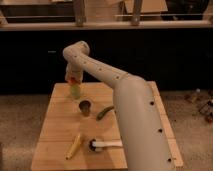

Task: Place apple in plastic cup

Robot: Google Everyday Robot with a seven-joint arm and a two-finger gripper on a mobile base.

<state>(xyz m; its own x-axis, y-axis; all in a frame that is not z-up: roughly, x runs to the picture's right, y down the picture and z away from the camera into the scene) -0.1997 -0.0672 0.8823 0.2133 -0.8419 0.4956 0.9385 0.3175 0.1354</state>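
wooden table point(55, 125) holds an upright greenish object point(75, 91) under the end effector point(73, 78), grip unclear.

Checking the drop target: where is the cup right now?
In the camera view the cup stands centrally on the table, left of a green object and just nearer than the gripper at the far edge.

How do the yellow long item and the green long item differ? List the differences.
Colour: the yellow item is pale yellow, the green item dark green. Place: the yellow item lies near the front edge, the green item mid-table beside the dark cup. Shape: the yellow item looks straight, the green item slightly curved. Both lie flat on the wooden table. The gripper hangs over the far side.
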